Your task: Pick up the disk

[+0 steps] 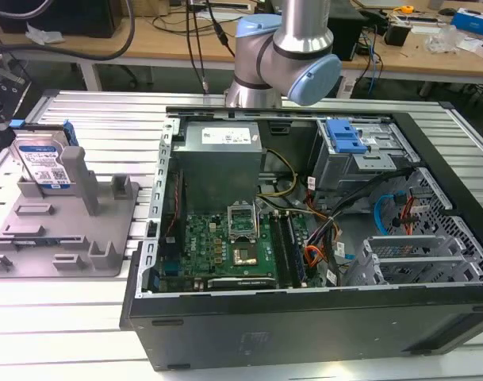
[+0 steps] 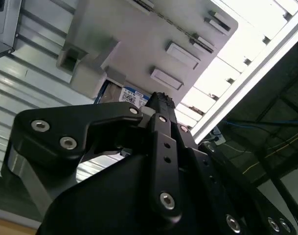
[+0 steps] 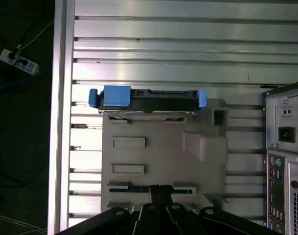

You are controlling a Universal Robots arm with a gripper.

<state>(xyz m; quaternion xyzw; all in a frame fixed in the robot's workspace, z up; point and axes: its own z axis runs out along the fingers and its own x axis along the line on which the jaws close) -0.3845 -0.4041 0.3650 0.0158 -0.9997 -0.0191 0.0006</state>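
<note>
I see the disk (image 1: 41, 163) standing on its edge in the far end of the grey holder (image 1: 74, 238). The holder sits on the tabletop (image 1: 106, 119), at the exterior view's left. An open computer case (image 1: 304, 238) stands just beside the holder, toward the exterior view's right. The arm (image 1: 285, 55) is at the far side, behind the case. In the first wrist view my pincer (image 3: 161, 190) is clenched with nothing in it. It hangs over one side of the holder, and the disk with its blue rails (image 3: 93, 97) is at the other side, well apart from it.
</note>
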